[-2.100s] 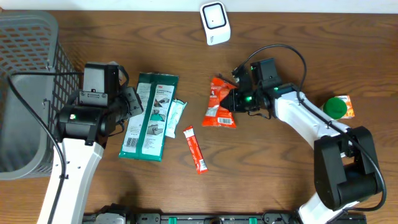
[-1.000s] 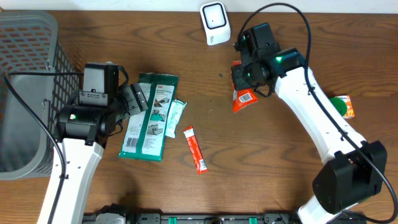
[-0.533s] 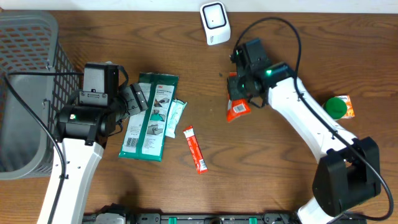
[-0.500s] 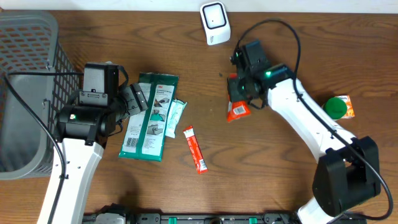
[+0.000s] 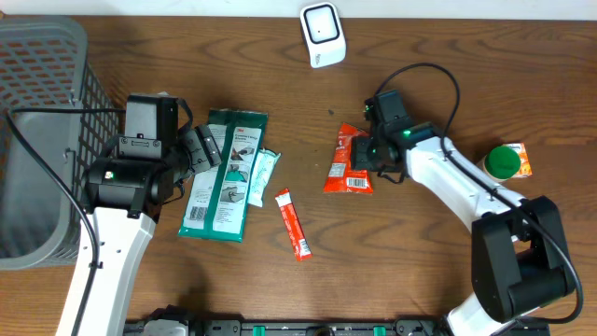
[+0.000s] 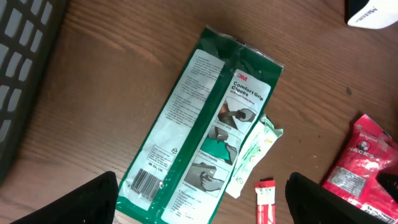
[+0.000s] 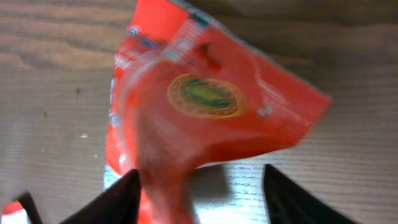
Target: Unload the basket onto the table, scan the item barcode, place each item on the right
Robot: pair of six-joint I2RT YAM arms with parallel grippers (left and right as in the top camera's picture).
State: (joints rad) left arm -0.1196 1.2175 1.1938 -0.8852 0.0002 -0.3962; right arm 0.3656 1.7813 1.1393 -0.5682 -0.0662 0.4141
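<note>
Half a second ago the right gripper (image 5: 366, 157) held the red snack packet (image 5: 349, 162) hanging above the table (image 5: 410, 271). A second ago it held it higher up, well in front of the white scanner (image 5: 323, 35). Now the packet lies flat on the table, in front of the scanner and well apart from it. The right arm has come down low beside the packet's right edge. In the right wrist view, which is blurred, the jaws stand parted. The packet's lower end brushes one finger and a clear gap is left to the other, so the packet is released. The left gripper (image 6: 202, 180) has not moved and hovers with its jaws spread wide, grasping nothing.

Under the left gripper lies a long green package (image 5: 225, 175) with a small white and green sachet (image 5: 263, 176) touching its right side. A thin red stick sachet (image 5: 293, 222) lies just beside that. A grey basket (image 5: 42, 140) stands at the far left. A green-capped item (image 5: 504, 161) rests against an orange box at the far right. Nothing lies between the snack packet and the scanner.

The packet's long axis runs roughly away from the robot and leans slightly. Its white label end points toward the robot and its red top toward the scanner.
</note>
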